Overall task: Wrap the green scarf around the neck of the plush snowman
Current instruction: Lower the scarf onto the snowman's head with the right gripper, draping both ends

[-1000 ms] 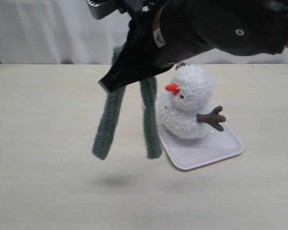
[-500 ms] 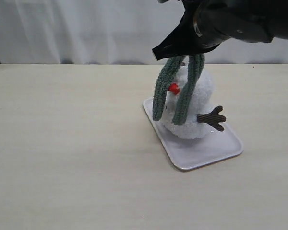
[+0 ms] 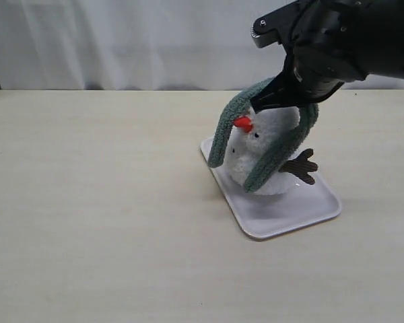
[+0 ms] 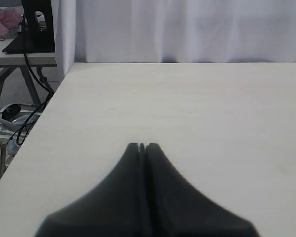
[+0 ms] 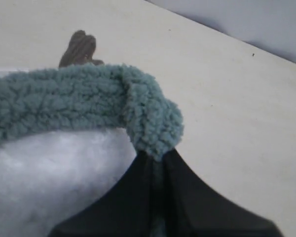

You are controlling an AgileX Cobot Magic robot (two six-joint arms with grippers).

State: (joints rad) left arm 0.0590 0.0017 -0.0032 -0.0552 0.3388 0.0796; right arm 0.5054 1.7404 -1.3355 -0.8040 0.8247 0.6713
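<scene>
The plush snowman [image 3: 266, 145] stands on a flat white tray [image 3: 303, 212], orange nose [image 3: 242, 123] pointing left, one brown twig arm [image 3: 297, 165] sticking out right. The green scarf [image 3: 223, 131] drapes over its head, one end hanging down in front of the face, the other [image 3: 276, 158] across the body. My right gripper [image 3: 259, 106] is shut on the scarf's middle, just above the head; in the right wrist view the pinched scarf [image 5: 89, 101] bunches at the right gripper [image 5: 155, 155] over the white plush snowman [image 5: 59, 177]. The neck is hidden. My left gripper [image 4: 142, 146] is shut over bare table, holding nothing.
The pale wooden table [image 3: 87, 202] stretches left and in front of the tray. A white curtain [image 3: 121, 40] hangs behind. In the left wrist view the table's edge [image 4: 37, 123] drops off toward cables and a stand on the floor.
My right arm carried the scarf rightward from left of the snowman to over its head and lowered it; the hanging ends now drape across the face and body.
</scene>
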